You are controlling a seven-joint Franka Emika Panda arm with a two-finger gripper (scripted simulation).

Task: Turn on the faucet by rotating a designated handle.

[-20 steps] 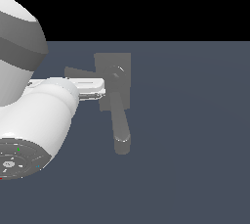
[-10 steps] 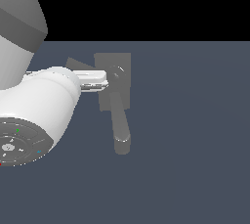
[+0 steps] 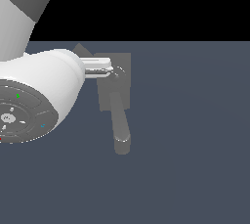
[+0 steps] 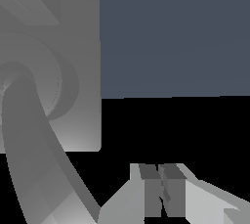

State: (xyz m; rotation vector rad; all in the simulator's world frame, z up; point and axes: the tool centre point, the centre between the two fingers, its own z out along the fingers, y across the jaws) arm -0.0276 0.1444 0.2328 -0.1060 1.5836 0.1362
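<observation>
While matte grey, faucet [image 3: 115, 83] has thick rounded spout [image 3: 120, 125].

— What colours are being shown?
— The faucet [image 3: 114, 86] is being rendered in matte grey, the floor [image 3: 195, 135] in slate blue.
— And the arm [image 3: 44, 86]?
— White is being displayed, with grey bands.

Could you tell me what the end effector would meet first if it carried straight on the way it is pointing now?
Probably the faucet: the end effector points toward the exterior view's right, its tips already at the round hub atop the base. Depth is unclear, so it might instead pass just above.
</observation>
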